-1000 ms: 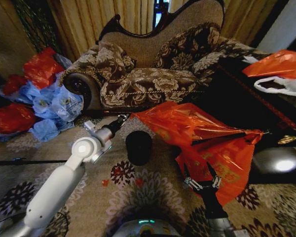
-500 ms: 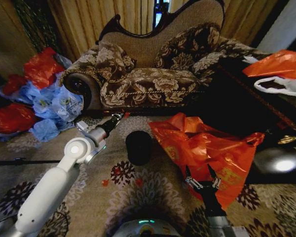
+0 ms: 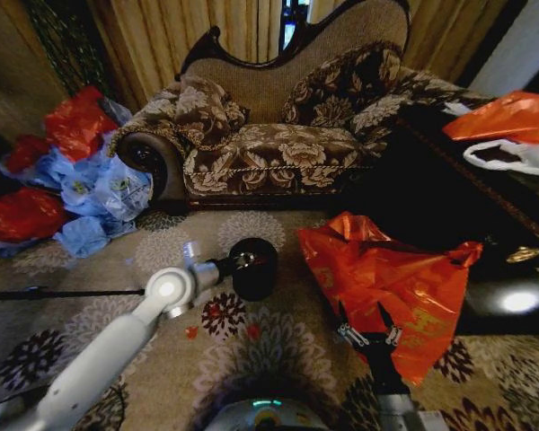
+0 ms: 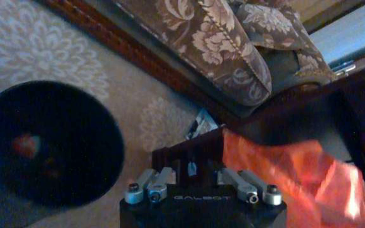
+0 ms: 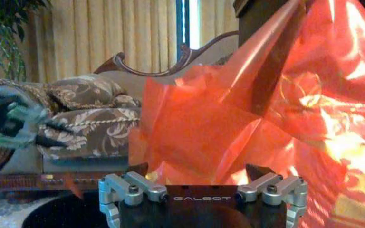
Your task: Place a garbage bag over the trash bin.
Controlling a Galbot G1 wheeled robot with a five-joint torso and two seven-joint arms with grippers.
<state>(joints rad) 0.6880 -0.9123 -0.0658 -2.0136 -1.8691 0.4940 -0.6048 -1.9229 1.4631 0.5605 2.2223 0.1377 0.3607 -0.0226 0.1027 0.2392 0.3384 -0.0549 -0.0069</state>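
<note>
The trash bin is a small black cylinder standing upright on the carpet; its dark mouth holds a faint red patch I cannot identify. My left gripper is at the bin's rim on the near left side, slightly open with nothing visible in it. My right gripper stands open low at the front right, its fingers against a large orange-red bag with yellowish print. That bag drapes from the dark table's corner to the floor and hangs close before the right wrist camera. The garbage bag is this orange-red bag.
A patterned sofa stands behind the bin. Red and blue bags are piled at the far left. A dark table on the right carries an orange bag and a white bag.
My left gripper has swung from near the sofa's base down to the bin's rim. The orange-red bag, stretched towards it a second ago, has slumped back to the right. The right arm moved a little.
</note>
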